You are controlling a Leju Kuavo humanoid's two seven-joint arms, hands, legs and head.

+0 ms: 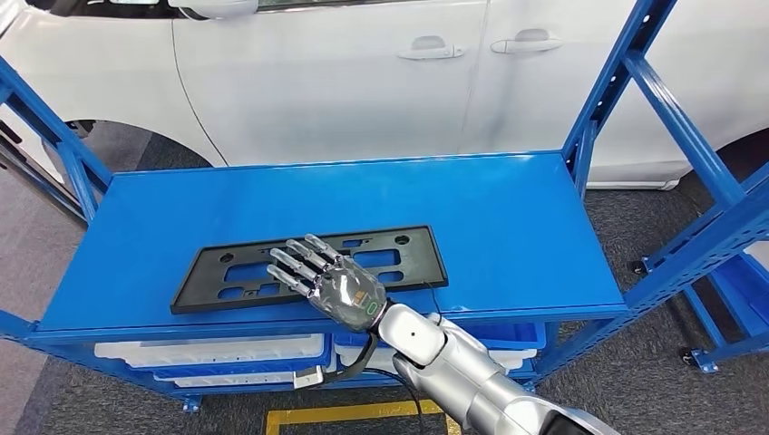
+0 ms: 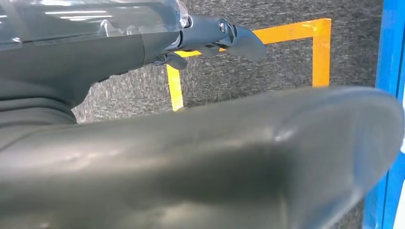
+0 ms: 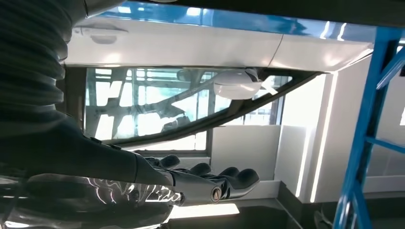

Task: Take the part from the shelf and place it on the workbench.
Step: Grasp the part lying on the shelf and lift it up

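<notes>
Black flat part (image 1: 308,265) with cut-out holes, lying flat on the blue counter (image 1: 508,217), near the front edge and a bit to the left of the middle. Right hand (image 1: 340,288) stretched out over the part's middle, palm down, fingers (image 1: 295,258) straight and spread apart, holding nothing. Cannot tell if the fingertips touch the part or just float above it. Silver right arm (image 1: 472,376) coming up from the lower right.

Same hand (image 3: 191,188) in the right wrist view: flat and open, fingers side by side.

Left hand (image 2: 210,36) down by the floor, over grey carpet (image 2: 286,62) with orange tape lines (image 2: 174,86). Too close and too hidden to tell if open or closed.

White trays (image 1: 209,349) under the counter. White car (image 1: 363,82) right behind the counter, with 2 door handles (image 1: 431,47). Blue posts (image 1: 608,91) at the sides.
</notes>
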